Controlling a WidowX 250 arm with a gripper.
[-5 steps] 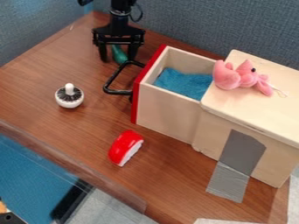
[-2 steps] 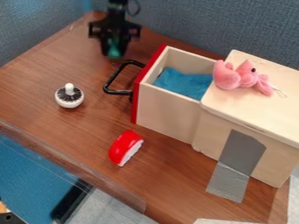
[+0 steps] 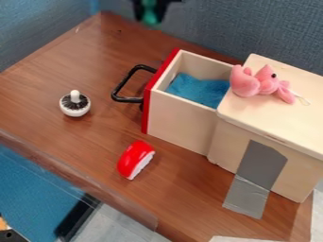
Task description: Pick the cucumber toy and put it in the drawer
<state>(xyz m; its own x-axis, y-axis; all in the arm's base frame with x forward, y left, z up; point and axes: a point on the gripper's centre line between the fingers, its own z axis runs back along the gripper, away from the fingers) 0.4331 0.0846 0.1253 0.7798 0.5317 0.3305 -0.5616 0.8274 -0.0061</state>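
Cucumber toy [image 3: 150,18] in end effector [image 3: 150,10] — view's top edge, drawer [image 3: 180,120] open

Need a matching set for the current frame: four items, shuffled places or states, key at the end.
1. cucumber toy
2. pink plush
3. blue cloth
4. red toy

A. inside the open drawer
B. on the brown tabletop
C. held up in the hand
D. on top of the wooden cabinet

Pairs: 1-C, 2-D, 3-A, 4-B
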